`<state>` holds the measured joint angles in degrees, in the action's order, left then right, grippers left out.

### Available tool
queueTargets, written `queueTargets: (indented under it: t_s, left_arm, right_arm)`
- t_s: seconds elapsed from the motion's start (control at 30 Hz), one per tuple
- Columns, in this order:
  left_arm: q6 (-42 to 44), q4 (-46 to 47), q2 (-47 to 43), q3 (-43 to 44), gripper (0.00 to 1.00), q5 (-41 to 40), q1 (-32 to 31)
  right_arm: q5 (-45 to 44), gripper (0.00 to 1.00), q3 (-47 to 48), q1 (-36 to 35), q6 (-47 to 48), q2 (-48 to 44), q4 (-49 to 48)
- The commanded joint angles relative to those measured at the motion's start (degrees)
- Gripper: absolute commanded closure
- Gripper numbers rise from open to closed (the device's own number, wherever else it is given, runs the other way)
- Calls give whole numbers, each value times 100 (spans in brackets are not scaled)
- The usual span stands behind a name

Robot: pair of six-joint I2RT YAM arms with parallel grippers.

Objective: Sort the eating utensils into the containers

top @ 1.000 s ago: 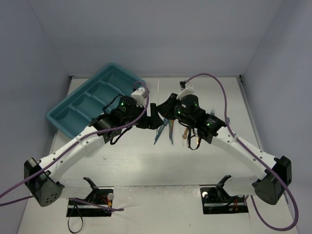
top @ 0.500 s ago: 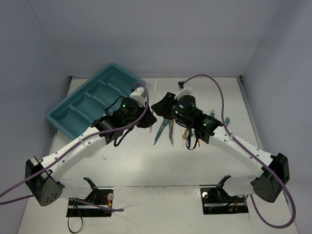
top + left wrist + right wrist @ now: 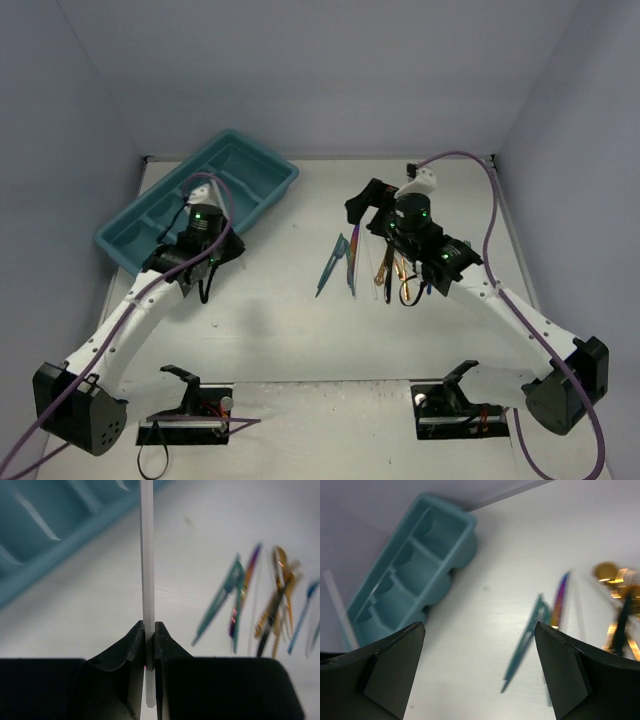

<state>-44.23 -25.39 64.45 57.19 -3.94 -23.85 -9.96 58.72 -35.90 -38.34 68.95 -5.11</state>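
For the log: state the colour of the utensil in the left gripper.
The utensil is plain white; left wrist view shows it best.

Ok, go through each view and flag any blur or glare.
Left wrist: the white strip in the left gripper is sharp, the utensils beyond smear soft, the tray shows glare streaks. Right wrist: gold utensils blown out and blurred at the edge. Top external: crisp, even light.
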Motion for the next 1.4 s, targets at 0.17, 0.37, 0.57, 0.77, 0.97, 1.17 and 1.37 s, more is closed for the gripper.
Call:
queueTargets:
  t_s: [0.17, 0.37, 0.57, 0.77, 0.97, 1.17, 1.37]
  left_arm:
    - [141, -606, 174, 170, 100, -321, 2780]
    - [196, -351, 1115, 373, 100, -269, 3803]
    - [227, -302, 1792, 605, 84, -358, 3896]
    - [239, -446, 1650, 525, 43, -414, 3896]
    - [401, -545, 1044, 432, 34, -62, 3888]
    - [895, -545, 248, 746, 34, 677, 3514]
    - [1876, -1062, 72, 1154, 34, 1151, 2511]
  right_arm:
    - [-816, 11, -755, 830, 910, -939, 515]
    - [-832, 11, -1024, 1047, 1136, -1156, 794]
    - [-859, 11, -1211, 1329, 1286, -1306, 889]
    - [-885, 11, -1335, 1665, 1449, -1272, 1016]
    - [-1173, 12, -1457, 2256, 1515, -946, 1270]
    - [-1070, 14, -1453, 2866, 1339, -309, 1328]
    - [-1041, 15, -1189, 3231, 1337, 571, 1305]
